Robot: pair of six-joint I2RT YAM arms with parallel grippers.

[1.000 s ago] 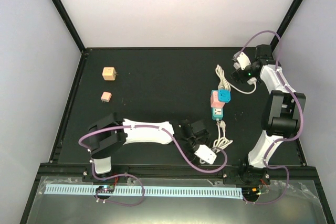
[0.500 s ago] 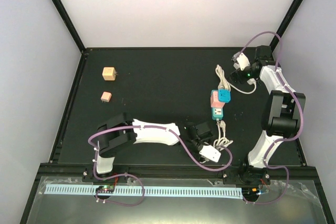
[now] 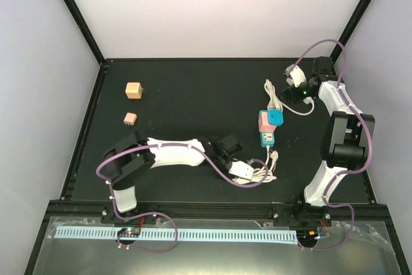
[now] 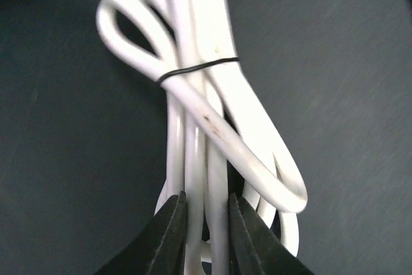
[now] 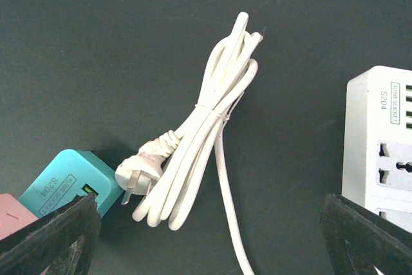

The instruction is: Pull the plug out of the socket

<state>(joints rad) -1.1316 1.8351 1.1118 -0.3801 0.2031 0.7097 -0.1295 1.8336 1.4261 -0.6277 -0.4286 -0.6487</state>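
A teal socket strip lies right of centre with a pink plug block seated on it. The strip's corner [image 5: 71, 181] and a bit of pink [image 5: 8, 214] also show in the right wrist view. The strip's white cable runs toward me into a tied bundle [image 3: 265, 173]. My left gripper [image 3: 246, 170] is shut on that bundle: its black fingertips [image 4: 206, 207] pinch two strands of the cable [image 4: 193, 94]. My right gripper [image 5: 206, 236] hangs open above the mat at the far right [image 3: 297, 88], holding nothing.
A second white cable bundle [image 5: 206, 127] with a loose plug [image 5: 136, 173] lies beside the teal strip. A white socket block [image 5: 380, 140] sits under the right arm. Two small plug blocks [image 3: 133, 90] [image 3: 129, 118] rest at the far left.
My left gripper came from the near edge up and left onto the tied cable bundle and closed on its strands. The right arm stayed still.
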